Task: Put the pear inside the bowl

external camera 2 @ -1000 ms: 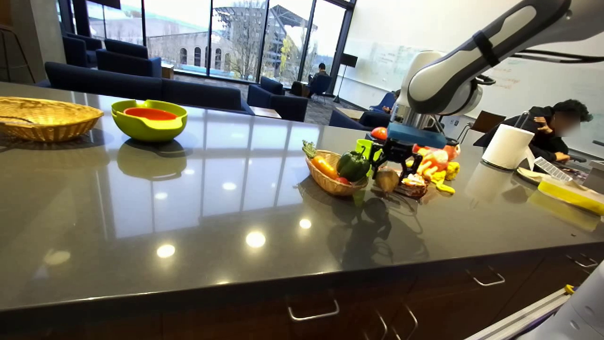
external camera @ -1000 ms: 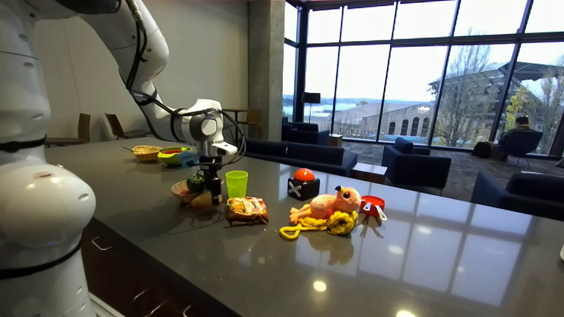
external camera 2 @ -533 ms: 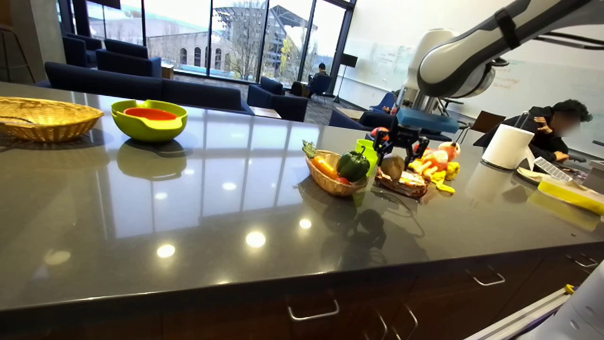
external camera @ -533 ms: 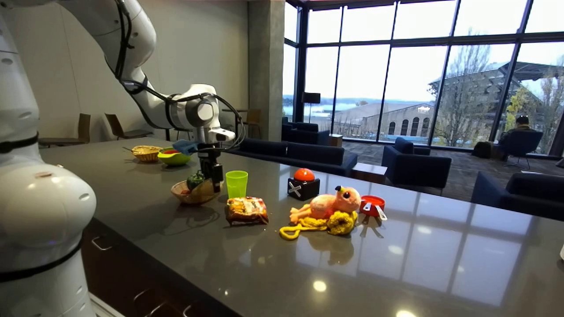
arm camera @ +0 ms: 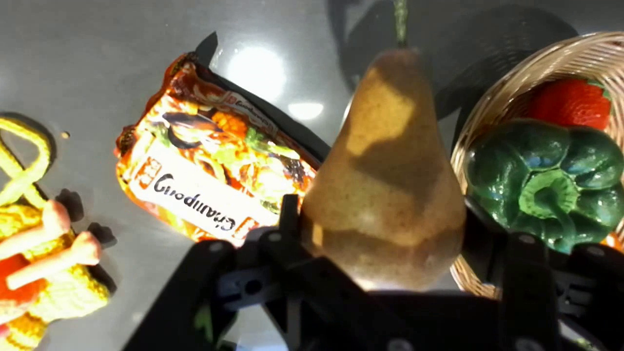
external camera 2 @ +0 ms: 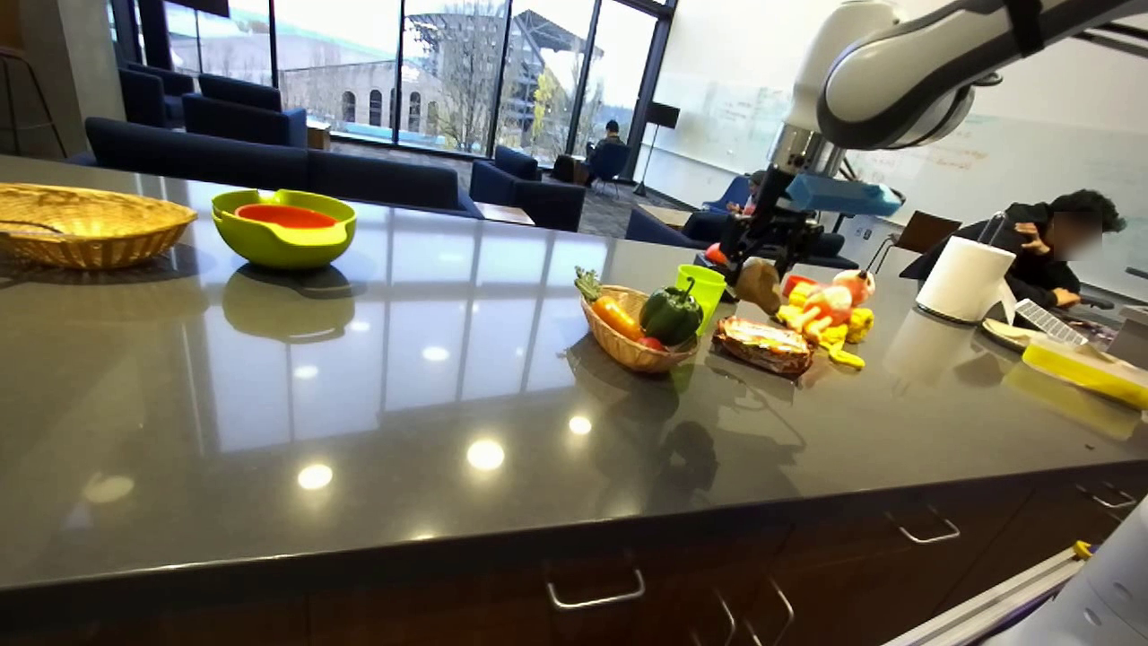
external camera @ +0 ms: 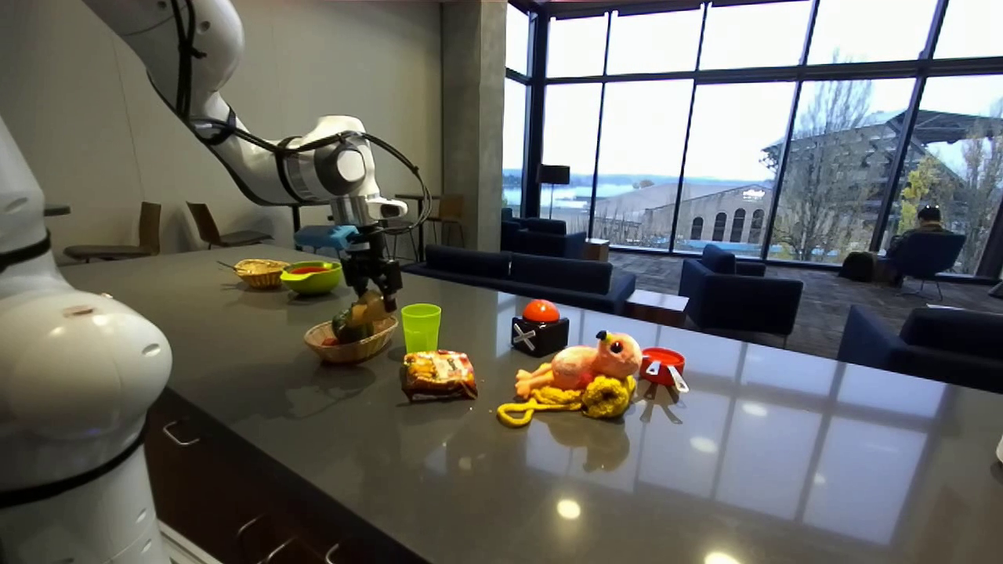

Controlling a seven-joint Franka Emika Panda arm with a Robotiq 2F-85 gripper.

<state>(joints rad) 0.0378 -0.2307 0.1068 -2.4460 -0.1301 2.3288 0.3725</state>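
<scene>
The pear (arm camera: 385, 161) is brownish-yellow with a green stem. My gripper (arm camera: 382, 222) is shut on its wide end, one finger on each side. In both exterior views the gripper (external camera: 376, 293) (external camera 2: 760, 266) holds the pear (external camera: 367, 309) (external camera 2: 759, 287) in the air, above the table. The bowl is green with a red-orange one inside it (external camera: 312, 283) (external camera 2: 287, 244). It stands on the table, well apart from the gripper, beyond the vegetable basket, and is out of the wrist view.
A small wicker basket (external camera 2: 639, 356) with a green pepper, a carrot and a red item stands close below the gripper. Beside it are a green cup (external camera: 421, 327) and a noodle packet (external camera: 439, 374). A wicker basket (external camera 2: 99, 242) stands beside the bowl. A pink plush toy (external camera: 584, 366) lies farther off.
The gripper has risen with the pear, from low beside the small basket to well above the table. The pear has tilted in the grip. The bowl and other objects have not moved.
</scene>
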